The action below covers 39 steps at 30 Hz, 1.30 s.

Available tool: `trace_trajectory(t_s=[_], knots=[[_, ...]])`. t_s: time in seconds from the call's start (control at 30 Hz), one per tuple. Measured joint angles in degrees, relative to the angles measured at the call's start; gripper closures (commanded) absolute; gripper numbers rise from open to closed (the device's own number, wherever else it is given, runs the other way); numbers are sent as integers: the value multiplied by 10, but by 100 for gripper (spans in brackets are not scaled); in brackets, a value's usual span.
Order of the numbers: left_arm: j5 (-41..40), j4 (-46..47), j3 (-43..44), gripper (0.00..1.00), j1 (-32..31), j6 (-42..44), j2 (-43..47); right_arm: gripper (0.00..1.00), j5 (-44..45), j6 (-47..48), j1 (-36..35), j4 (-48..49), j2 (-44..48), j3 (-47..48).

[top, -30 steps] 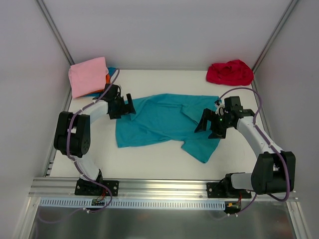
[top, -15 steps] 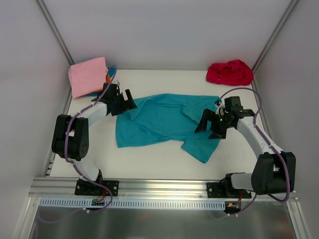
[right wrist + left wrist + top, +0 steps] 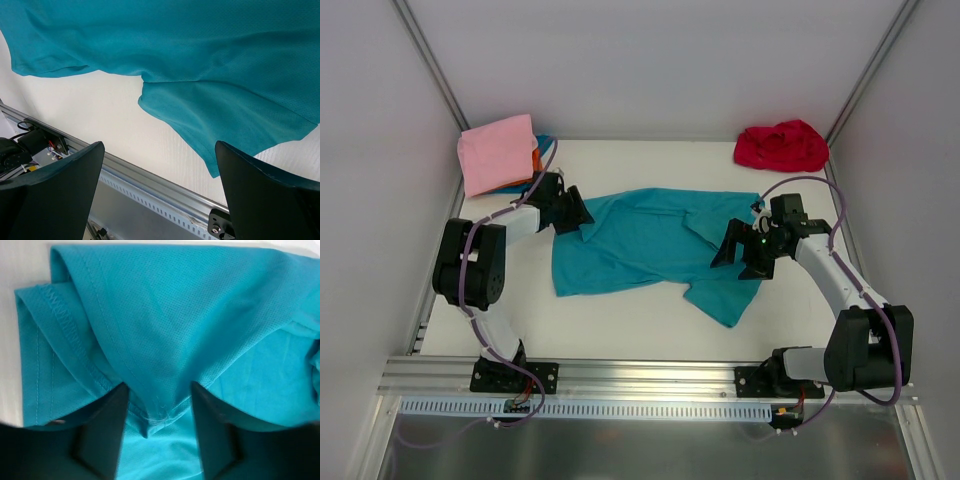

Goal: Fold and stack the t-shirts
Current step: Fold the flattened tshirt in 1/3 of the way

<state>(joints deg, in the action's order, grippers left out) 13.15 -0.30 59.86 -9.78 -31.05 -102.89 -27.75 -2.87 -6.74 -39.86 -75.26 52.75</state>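
Note:
A teal t-shirt (image 3: 650, 245) lies spread and rumpled across the middle of the white table (image 3: 620, 320). My left gripper (image 3: 575, 212) is at its upper left corner. In the left wrist view the gripper (image 3: 160, 405) has its jaws partly apart, straddling a folded sleeve seam of the teal t-shirt (image 3: 175, 315) without pinching it. My right gripper (image 3: 730, 255) hovers wide open over the shirt's right side. The right wrist view shows that gripper (image 3: 159, 147) empty above the teal cloth (image 3: 210, 50). A red t-shirt (image 3: 782, 146) sits crumpled at the back right.
A folded pink t-shirt (image 3: 498, 153) tops a stack at the back left, with orange (image 3: 534, 158) and blue (image 3: 545, 143) cloth showing beneath. White walls close the sides and back. A metal rail (image 3: 650, 375) runs along the near edge.
My left gripper has shifted along the shirt's upper left corner and its jaws have narrowed around the sleeve fold. The right arm has not moved.

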Motion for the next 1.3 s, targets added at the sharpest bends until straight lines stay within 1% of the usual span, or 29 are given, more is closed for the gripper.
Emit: trace_trajectory(t_s=[0.07, 0.1, 0.17, 0.2, 0.27, 0.33, 0.53, 0.67, 0.83, 0.97, 1.07, 1.17, 1.3], knots=[[1, 6, 0, 62, 0, -2, -1, 0, 0, 0, 0, 0, 0, 0], [1, 9, 0, 68, 0, -2, -1, 1, 0, 1, 0, -1, 0, 0], [1, 14, 0, 74, 0, -2, -1, 1, 0, 1, 0, -1, 0, 0], [1, 16, 0, 81, 0, -1, -1, 1, 0, 1, 0, -1, 0, 0], [1, 16, 0, 89, 0, 0, -1, 1, 0, 1, 0, -1, 0, 0], [0, 15, 1, 100, 0, 2, -1, 0, 0, 1, 0, -1, 0, 0], [-6, 11, 19, 100, 0, 12, -1, 1, 1, 2, 0, -1, 0, 0], [-23, -3, 59, 100, 0, 35, -1, 0, 1, 2, 0, -1, 0, 0], [-50, -42, 143, 100, 0, 78, -2, 0, 1, 2, 0, -1, 0, 0], [-64, -75, 250, 100, 0, 118, -21, 0, 1, 2, 0, -1, 0, 0], [-66, -88, 311, 100, 0, 148, -43, 1, 1, 2, 0, -2, 0, 0], [-66, -101, 345, 100, 0, 174, -63, 1, 2, 3, 0, -6, 0, 0], [-66, -124, 352, 100, 0, 198, -79, 0, 3, 5, 0, -8, 0, 0]])
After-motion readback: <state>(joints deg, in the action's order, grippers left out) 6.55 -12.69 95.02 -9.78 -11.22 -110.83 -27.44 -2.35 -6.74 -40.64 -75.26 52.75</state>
